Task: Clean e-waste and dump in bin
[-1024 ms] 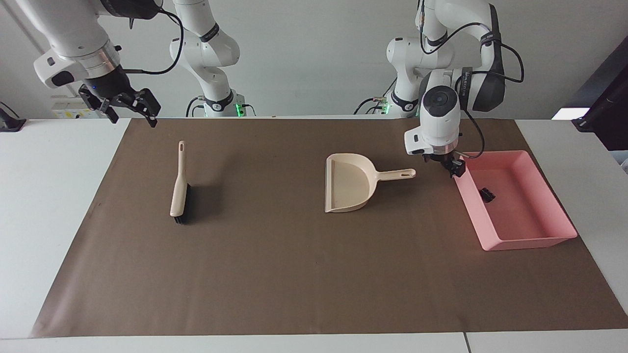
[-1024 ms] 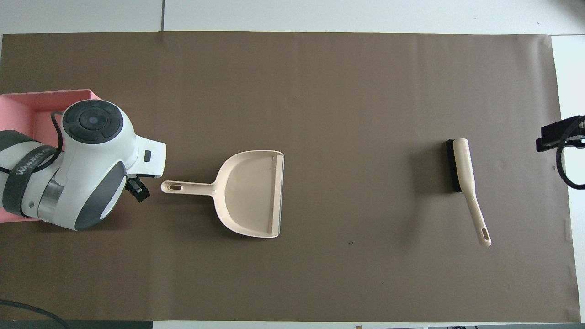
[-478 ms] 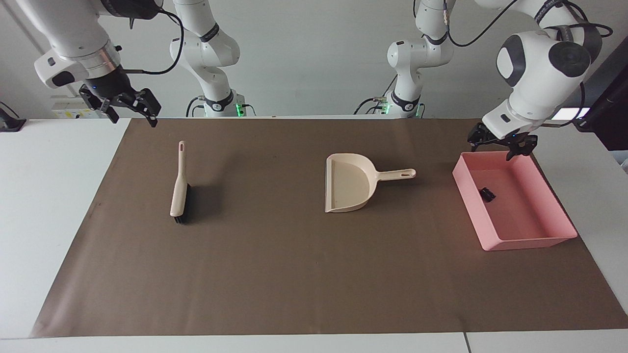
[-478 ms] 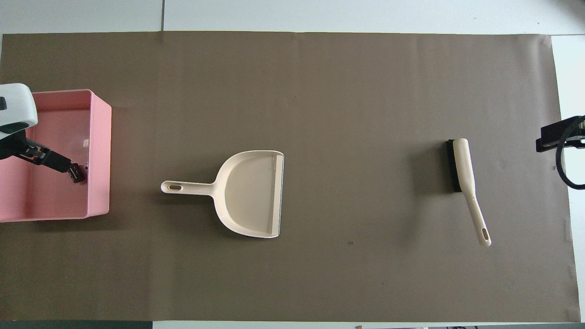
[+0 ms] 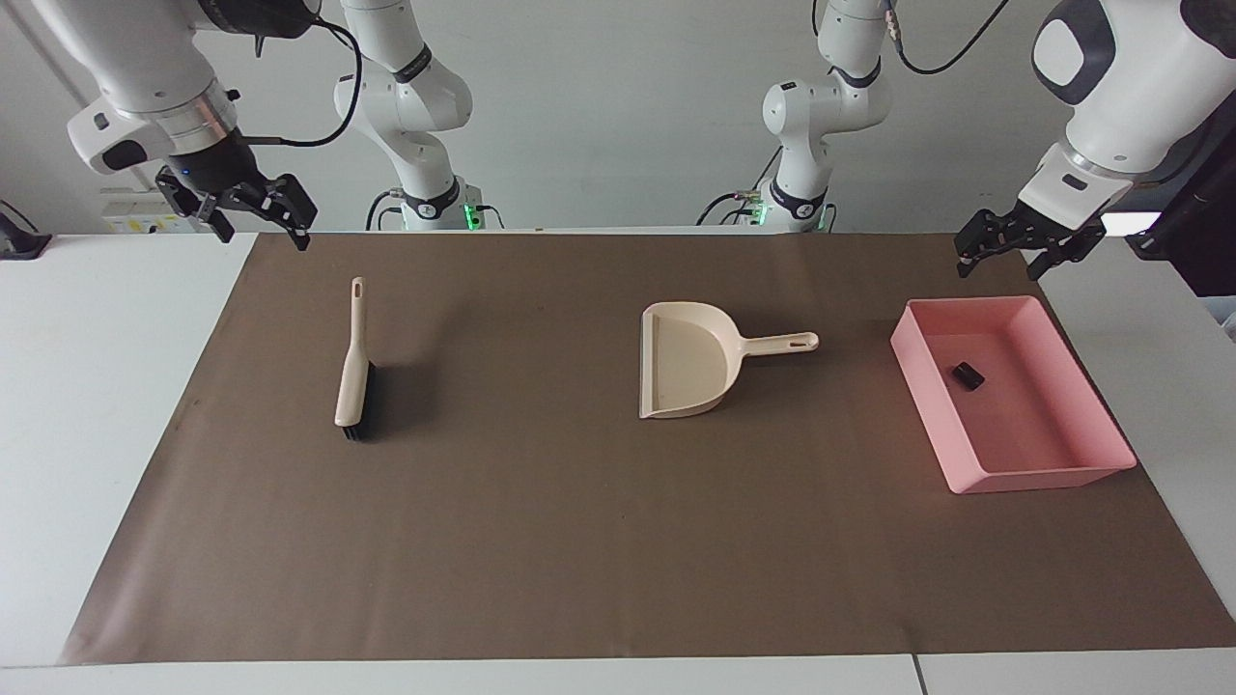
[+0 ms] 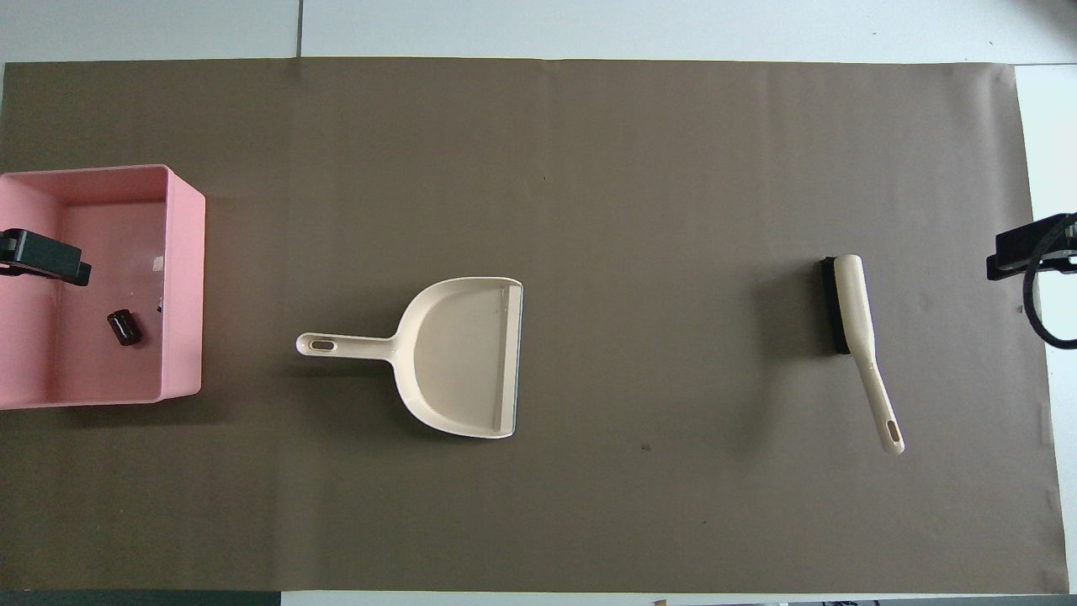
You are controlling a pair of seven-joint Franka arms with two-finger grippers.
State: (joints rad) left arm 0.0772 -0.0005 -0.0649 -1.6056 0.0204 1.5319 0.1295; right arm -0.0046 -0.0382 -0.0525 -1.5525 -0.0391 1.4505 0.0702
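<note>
The bin [image 5: 966,483] is a pink tray at the left arm's end of the mat. A black, blocky piece of e-waste [image 5: 968,375] lies on its floor. From overhead, the same black piece [image 6: 124,327] shows in the bin [image 6: 181,286], with a tiny pale bit [image 6: 157,264] near the wall. My left gripper [image 5: 1001,263] hangs open and empty, well above the bin. One of its fingers [image 6: 46,258] shows overhead. My right gripper [image 5: 266,236] waits open and empty, raised over the mat at the right arm's end.
A beige dustpan [image 5: 688,372] lies mid-mat with its handle pointing toward the bin. A beige brush with black bristles [image 5: 352,372] lies toward the right arm's end. The brown mat [image 5: 579,541] covers most of the white table.
My left gripper swung from beside the dustpan handle across the bin, then rose away from it. The black piece now lies uncovered. The right arm has not moved.
</note>
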